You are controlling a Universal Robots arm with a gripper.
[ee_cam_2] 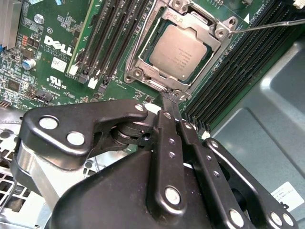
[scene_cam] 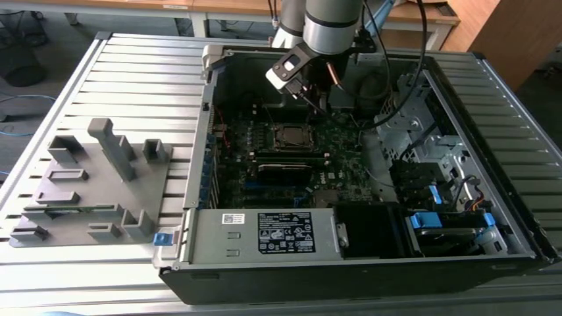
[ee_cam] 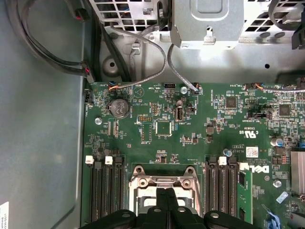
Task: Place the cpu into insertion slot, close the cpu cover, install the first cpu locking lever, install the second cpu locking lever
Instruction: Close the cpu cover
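- One black metal claw [ee_cam_2: 170, 98] is hovering with fingers pressed together, gripping nothing visible, its tip at the socket's edge.
- Dull silver square cpu [ee_cam_2: 183, 51] is lying inside the silver-rimmed insertion slot [ee_cam_2: 138, 71].
- Long black memory slots [ee_cam_2: 114, 38] are crowding both sides.

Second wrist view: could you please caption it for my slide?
Shut gripper at the cpu cover's edge, cover closed over the cpu.

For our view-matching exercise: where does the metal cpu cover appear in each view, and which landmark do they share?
Exterior view: cpu cover mid-board, just off the gripper's tip.
Second wrist view: cpu cover framing the cpu, beyond the gripper's tip.
First wrist view: cpu cover between memory slots, partly behind the gripper.
Shared landmark: the long black memory slots beside it.
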